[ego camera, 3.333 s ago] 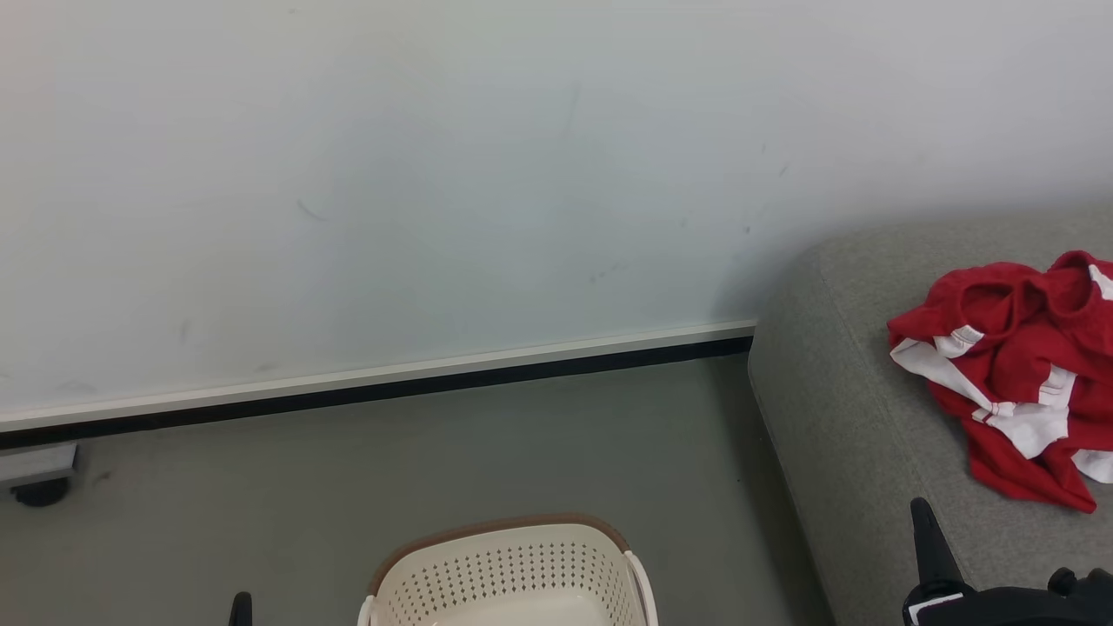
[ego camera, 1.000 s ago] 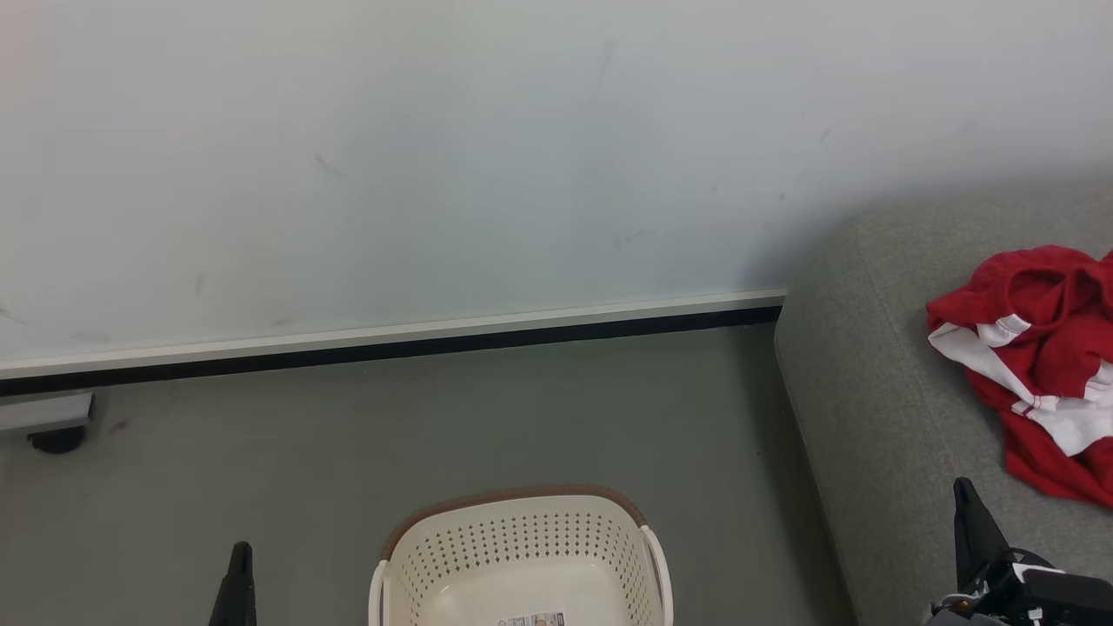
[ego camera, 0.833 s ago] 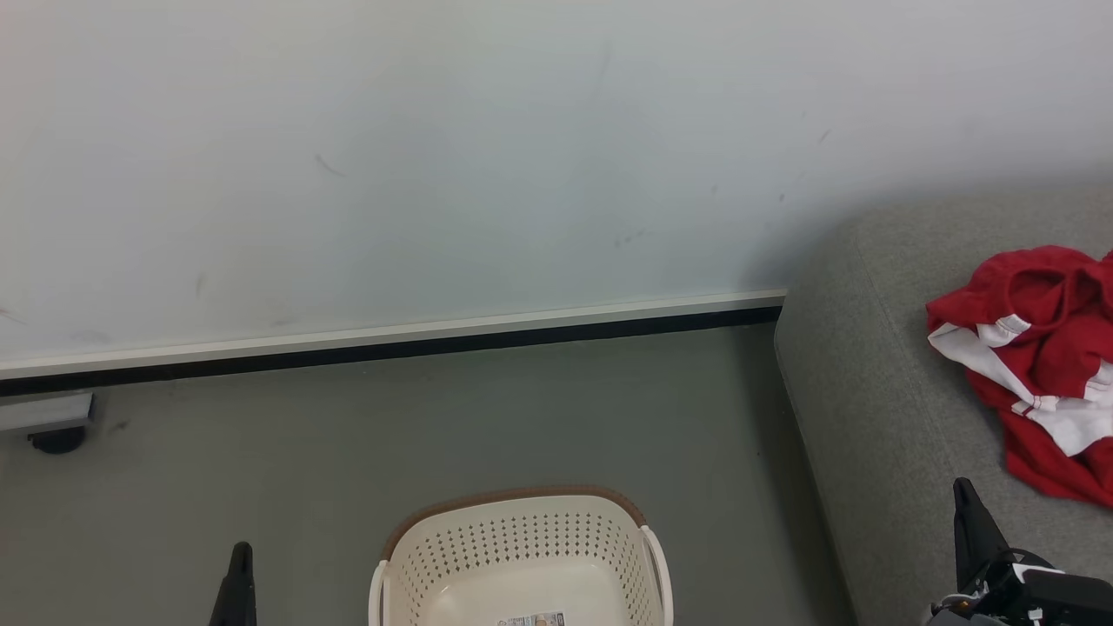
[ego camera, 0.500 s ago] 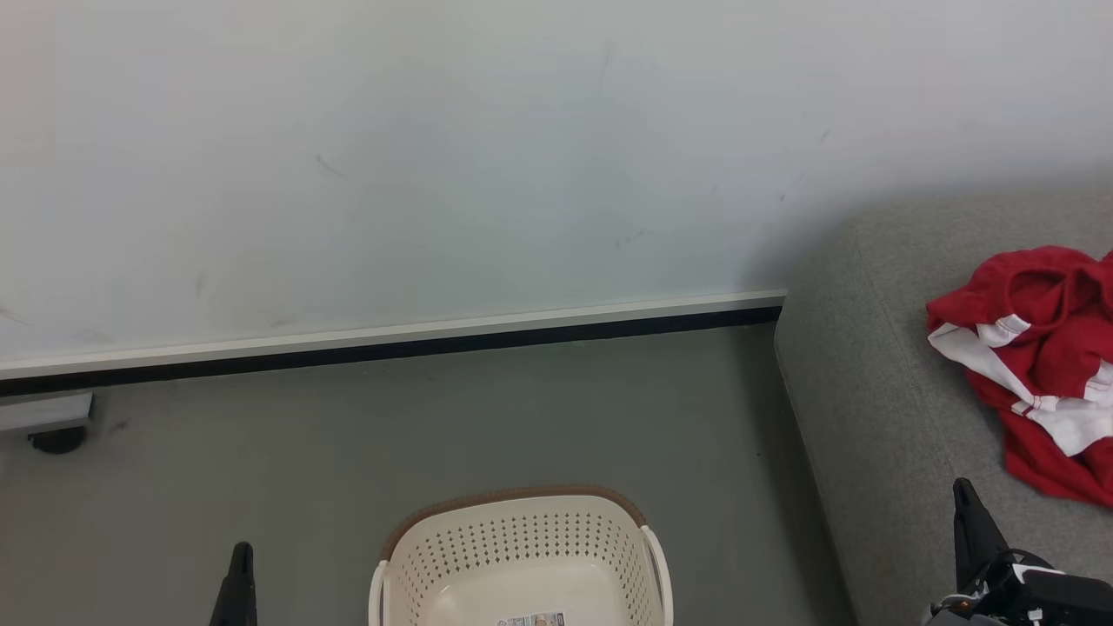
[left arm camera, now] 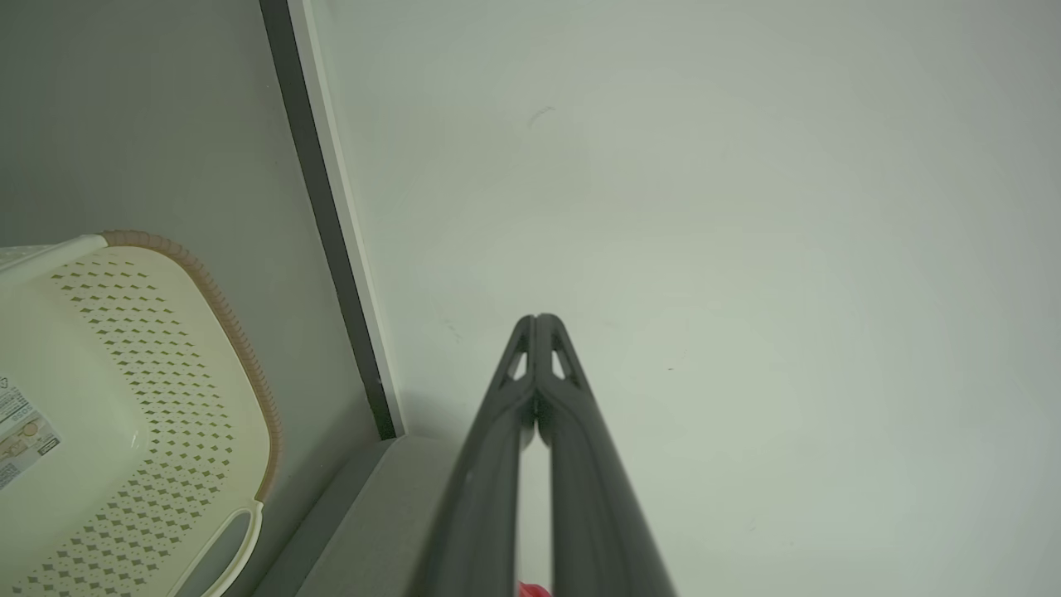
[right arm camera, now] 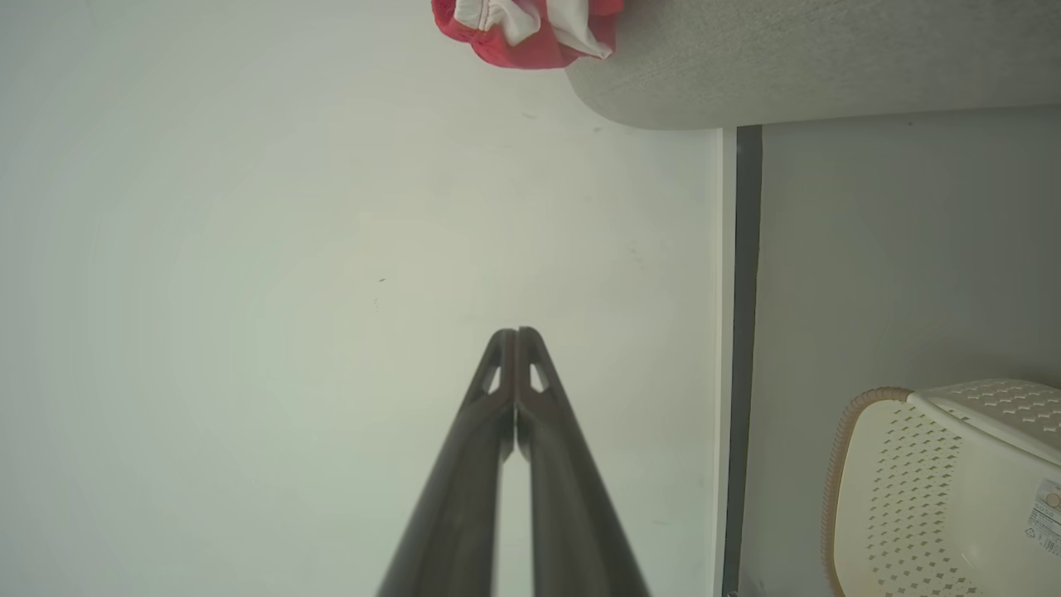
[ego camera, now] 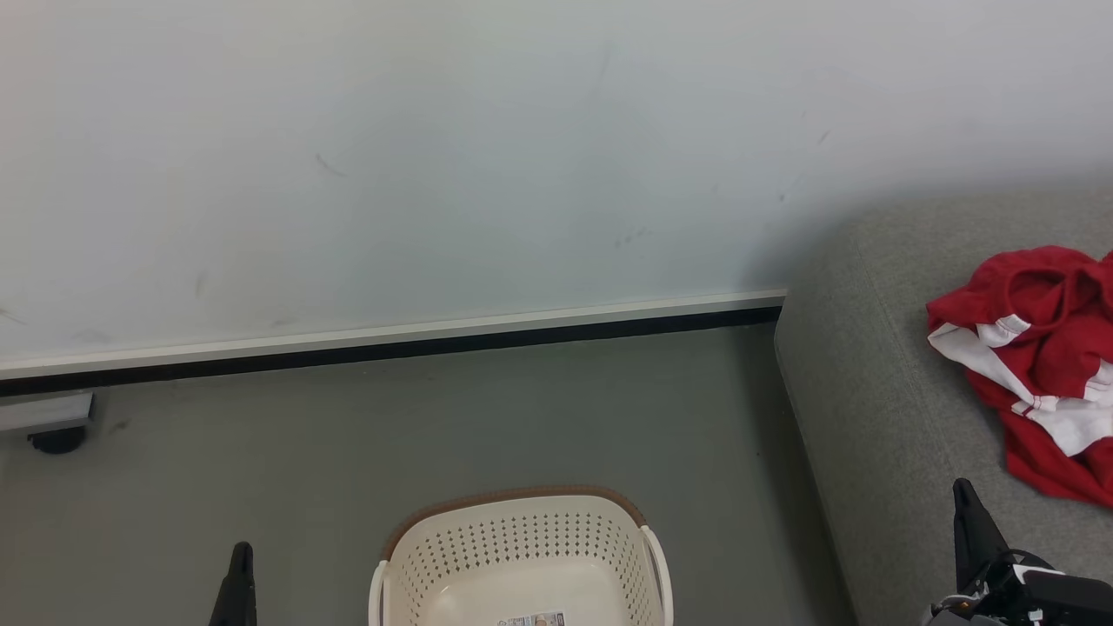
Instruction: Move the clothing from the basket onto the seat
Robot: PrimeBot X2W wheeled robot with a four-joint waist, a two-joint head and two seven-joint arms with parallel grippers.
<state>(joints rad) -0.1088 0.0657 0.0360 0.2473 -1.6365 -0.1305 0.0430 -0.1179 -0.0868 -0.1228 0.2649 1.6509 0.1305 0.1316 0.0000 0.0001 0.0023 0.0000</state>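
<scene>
Basket point(ego camera: 513, 497) bare where visible, clothing point(ego camera: 1035, 365) already on the seat point(ego camera: 869, 391)
One red-and-white heap lies at the frame's right edge, one basket at bottom centre with its label point(ego camera: 532, 620) inside; task looks finished or nearly so. Left gripper point(left arm camera: 537, 322) and right gripper point(right arm camera: 516, 333) both pinched together, carrying nothing.

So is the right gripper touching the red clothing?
Apart: the head view shows bare grey seat between the right gripper and the clothing.
</scene>
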